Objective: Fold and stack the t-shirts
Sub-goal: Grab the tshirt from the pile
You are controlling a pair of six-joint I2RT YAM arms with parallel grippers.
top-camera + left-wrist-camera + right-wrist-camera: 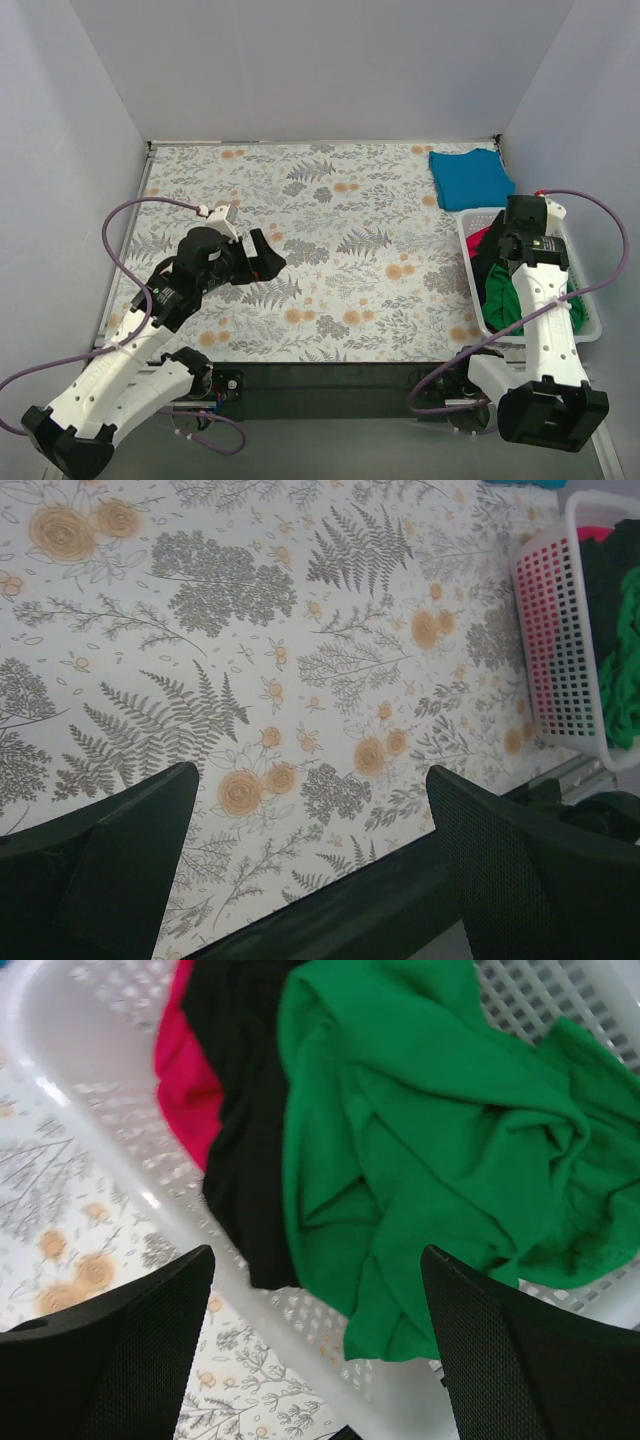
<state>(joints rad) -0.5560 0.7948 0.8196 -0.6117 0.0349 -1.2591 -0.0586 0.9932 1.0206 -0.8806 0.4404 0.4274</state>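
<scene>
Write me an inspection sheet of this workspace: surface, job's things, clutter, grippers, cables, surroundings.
Surface: table under a fern-and-flower print cover, lying flat.
Job's things: teal-blue t-shirt folded at the far right corner; green t-shirt, black t-shirt and red-pink t-shirt crumpled in the white basket at the right edge.
Clutter: nothing seen.
Grippers: left gripper open over the bare print, holding nothing; right gripper open above the basket, over the green and black shirts, holding nothing.
Cables: left purple cable loops beside its arm; right purple cable loops across the basket.
Surroundings: plain pale walls on three sides.
</scene>
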